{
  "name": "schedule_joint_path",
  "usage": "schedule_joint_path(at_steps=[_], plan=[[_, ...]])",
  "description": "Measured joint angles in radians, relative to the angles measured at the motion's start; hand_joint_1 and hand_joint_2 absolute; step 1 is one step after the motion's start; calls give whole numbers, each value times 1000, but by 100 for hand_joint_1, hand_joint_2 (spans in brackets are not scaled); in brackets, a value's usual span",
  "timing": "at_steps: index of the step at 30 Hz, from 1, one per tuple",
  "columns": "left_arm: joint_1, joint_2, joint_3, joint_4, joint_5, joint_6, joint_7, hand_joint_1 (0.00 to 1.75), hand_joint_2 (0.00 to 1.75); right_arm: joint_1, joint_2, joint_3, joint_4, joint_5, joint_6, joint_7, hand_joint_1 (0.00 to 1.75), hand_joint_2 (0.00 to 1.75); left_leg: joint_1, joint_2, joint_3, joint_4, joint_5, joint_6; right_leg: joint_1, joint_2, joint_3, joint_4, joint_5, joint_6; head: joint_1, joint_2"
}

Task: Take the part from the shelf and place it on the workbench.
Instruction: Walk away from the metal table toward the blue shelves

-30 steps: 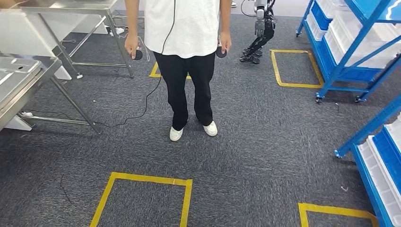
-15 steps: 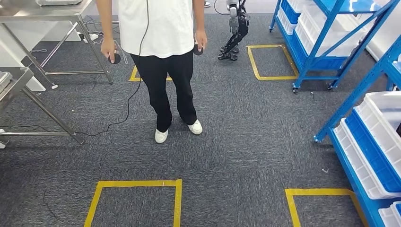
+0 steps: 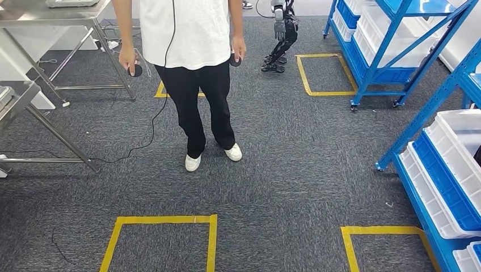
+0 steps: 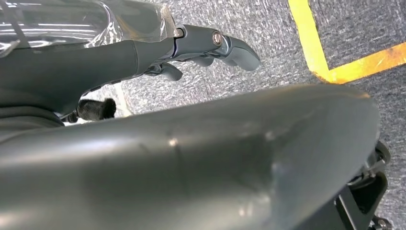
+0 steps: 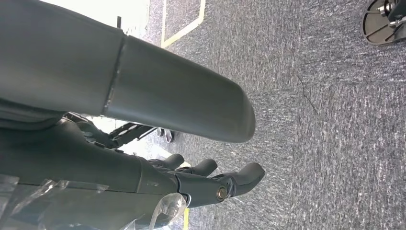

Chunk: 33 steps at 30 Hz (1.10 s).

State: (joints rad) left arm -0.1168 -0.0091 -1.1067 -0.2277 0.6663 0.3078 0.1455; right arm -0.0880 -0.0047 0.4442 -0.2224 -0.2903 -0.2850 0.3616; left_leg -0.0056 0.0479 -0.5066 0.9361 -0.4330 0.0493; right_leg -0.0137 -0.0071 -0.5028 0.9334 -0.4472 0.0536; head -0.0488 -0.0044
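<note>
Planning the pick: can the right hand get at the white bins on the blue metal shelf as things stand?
Probably not yet. The right hand hangs empty over grey carpet, and the white bins on the blue metal shelf sit off to the robot's right, apart from it.

Rough grey carpet point(image 3: 295, 170), glossy blue metal shelf point(image 3: 397, 56), steel table point(image 3: 51, 17)

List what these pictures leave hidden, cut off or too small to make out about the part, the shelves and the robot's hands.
- Part: none can be picked out; the white bins on the blue shelf are cut off by the head view's right edge.
- Workbench: its top runs off the upper edge.
- Left hand: partly behind its own thumb.
- Right hand: likewise partly hidden.
</note>
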Motion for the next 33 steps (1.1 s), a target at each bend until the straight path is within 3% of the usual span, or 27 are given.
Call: schedule_joint_path(at_steps=[2, 4, 7, 8, 9, 10, 12, 13, 14, 16, 18, 19, 22, 23, 24, 25, 26, 28, 30, 33], plan=[[0, 0, 0, 0, 0, 0, 1, 0, 0, -1, 1, 2, 0, 0, 0, 0, 0, 0, 1, 0, 10, -19, 8, 12, -3, -2, 6, -11, 6, 7, 0, 0], [-2, -2, 0, 0, 0, -1, 2, 0, 0, -1, 0, 4, 0, 0, 0, 0, 0, 0, 7, 1, 27, -55, 27, 23, -3, -1, -7, 18, -16, 14, 1, 0], [-2, -3, 0, 0, 0, -2, 2, 0, 0, 1, -1, 5, 0, 0, 0, 0, 0, 0, 11, 2, 31, -69, 39, 25, -9, 6, -101, 205, -107, 24, 6, 0], [-1, -3, 0, 0, 0, -2, 2, 0, 0, 2, -2, 6, 0, 0, 0, 0, 0, 0, 12, 2, 30, -69, 39, 23, -13, 6, -128, 256, -120, 30, 6, 0], [-1, -3, 0, 0, 0, -3, 2, 0, 0, 3, -2, 7, 0, 0, 0, 0, 0, 0, 14, 2, 30, -68, 38, 19, -19, 6, -136, 268, -112, 36, 6, 0], [0, -3, 0, 0, 0, -3, 2, 0, 0, 4, -3, 7, 0, 0, 0, 0, 0, 0, 17, 1, 30, -65, 36, 14, -25, 5, -124, 241, -88, 43, 6, 0], [1, -2, 0, 0, -1, -4, 4, 0, 0, 5, -2, 8, 0, 0, 0, 0, 0, 0, 27, -1, 28, -48, 26, -6, -40, 1, -59, 105, -20, 65, 6, 0], [0, 0, 0, 0, -1, -4, 4, 0, 0, 4, 1, 9, 0, -1, 1, 0, 0, 0, 29, -1, 23, -33, 16, -18, -45, 1, -33, 50, 0, 66, 7, 0], [-1, 2, 0, 1, -2, -4, 5, 0, 0, 3, 4, 9, 0, -2, 2, 0, 0, 0, 31, -1, 18, -21, 7, -28, -45, 2, -17, 18, 8, 60, 7, 0], [-2, 4, -1, 1, -2, -4, 5, 0, 0, 3, 7, 10, 1, -3, 2, 1, 0, 0, 31, 0, 12, -8, -5, -42, -39, 9, -22, 23, -1, 30, 5, 0], [-3, 3, -1, 1, -2, -4, 5, 0, 0, 4, 4, 10, 1, -3, 2, 1, 0, 0, 38, -6, 8, 11, -19, -48, -32, 12, -25, 29, -3, 8, 2, 0], [-3, 2, -1, 1, -2, -4, 5, 0, 0, 3, 3, 10, 1, -3, 2, 1, 0, 0, 39, -12, -4, 41, -40, -48, -27, 13, -26, 30, -2, -1, 2, 0], [-1, 0, -2, 1, -2, -4, 5, 0, 0, 1, 2, 10, 1, -3, 3, 2, 0, 0, 33, -28, -97, 242, -145, -41, -13, 15, -30, 29, 1, -19, -2, 0], [1, 0, -2, 1, -2, -4, 6, 0, 0, 2, 2, 10, 1, -3, 3, 2, 0, 0, 31, -31, -130, 307, -169, -36, -9, 18, -33, 29, 2, -21, -3, 0], [2, 0, -2, 1, -2, -4, 6, 0, 0, 2, 3, 10, 1, -3, 3, 2, 0, 0, 24, -34, -149, 339, -174, -28, -4, 22, -34, 29, 2, -22, -3, 0], [3, 0, -2, 1, -2, -4, 6, 0, 0, 3, 4, 10, 1, -3, 4, 2, 0, 0, 18, -37, -151, 338, -163, -19, -1, 25, -34, 29, 3, -24, -3, 0], [4, 0, -2, 1, -2, -4, 6, 0, 0, 2, 4, 10, 1, -3, 4, 2, 0, 0, 11, -39, -134, 297, -137, -10, 2, 29, -34, 29, 3, -24, -3, 0], [2, 0, -2, 1, -2, -4, 6, 0, 0, 2, 4, 10, 1, -3, 4, 3, 0, 0, -3, -43, -62, 142, -64, 9, 4, 35, -31, 28, 3, -24, -3, 0], [1, 1, -2, 1, -1, -4, 6, 0, 0, 2, 4, 10, 1, -3, 4, 3, 0, 0, -13, -47, -15, 35, -19, 20, 5, 38, -29, 28, 3, -20, -4, 0], [0, 1, -2, 1, -1, -4, 7, 0, 0, 2, 4, 10, 1, -3, 4, 4, 0, 0, -21, -47, -12, 20, -11, 25, 3, 38, -28, 21, 3, -8, -3, 0]])
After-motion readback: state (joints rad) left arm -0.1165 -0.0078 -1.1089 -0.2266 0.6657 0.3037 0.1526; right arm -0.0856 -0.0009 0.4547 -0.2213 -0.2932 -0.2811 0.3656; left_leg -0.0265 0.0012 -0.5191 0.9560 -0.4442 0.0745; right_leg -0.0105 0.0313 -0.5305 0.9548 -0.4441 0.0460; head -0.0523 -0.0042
